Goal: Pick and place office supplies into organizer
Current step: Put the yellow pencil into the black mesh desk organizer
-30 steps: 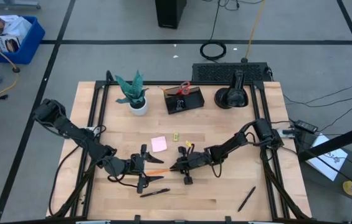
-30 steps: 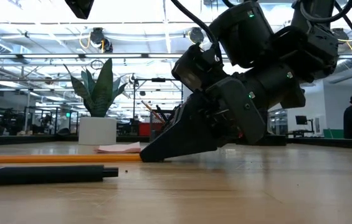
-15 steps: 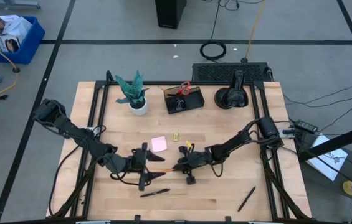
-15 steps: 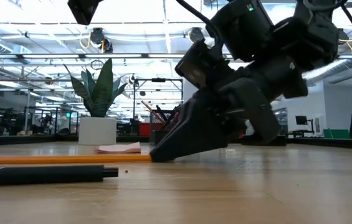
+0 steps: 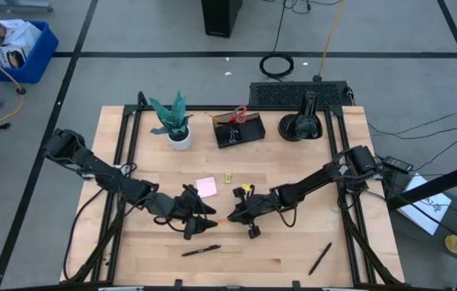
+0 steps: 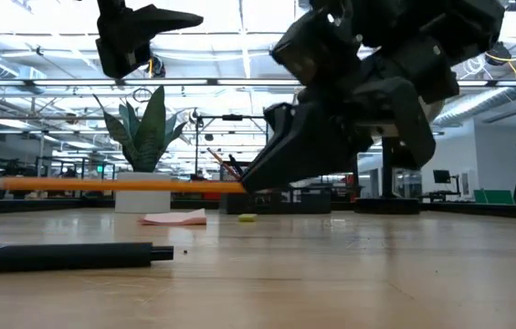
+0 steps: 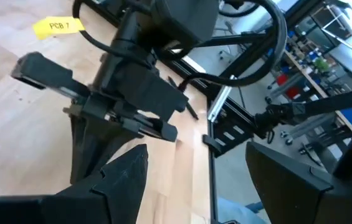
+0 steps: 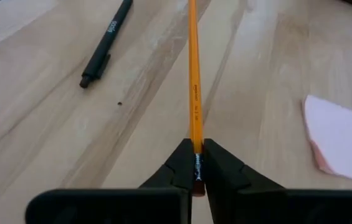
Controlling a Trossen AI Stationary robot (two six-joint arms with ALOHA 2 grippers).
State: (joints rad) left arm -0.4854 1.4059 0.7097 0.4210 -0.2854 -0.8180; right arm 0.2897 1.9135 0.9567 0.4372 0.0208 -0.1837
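Note:
An orange pencil [image 6: 111, 184] hangs level above the table, with my right gripper [image 6: 248, 183] shut on one end of it. It also shows in the right wrist view as the pencil [image 8: 194, 74] and from above as a short orange stretch [image 5: 221, 219]. My left gripper [image 5: 203, 220] stands open over the pencil's free part, higher than it, at the top of the low view [image 6: 148, 23]. The dark organizer [image 5: 239, 131] stands at the far edge with the red-handled scissors [image 5: 240, 113] in it. A pink sticky-note pad [image 5: 206, 187] and a tiny yellow piece [image 5: 228, 176] lie mid-table. My right gripper pinches the pencil's end [image 8: 195, 163] between its two fingers, right at their free ends. The fingers come slanting down from the table's right side and lie along the pencil. The pencil juts out level toward the table's left, lifted clear of the wood.
Black pens lie on the table near the front: one pen [image 5: 200, 250] under the grippers, another pen [image 5: 319, 259] at the right. A teal plant in a white pot [image 5: 178, 125] and a black domed object [image 5: 301, 125] flank the organizer.
My right gripper has risen, still shut on the pencil. The pencil lay flat on the table and is now lifted clear and level. My left gripper has stayed about where it was, over the pencil, and has rolled about its own axis.

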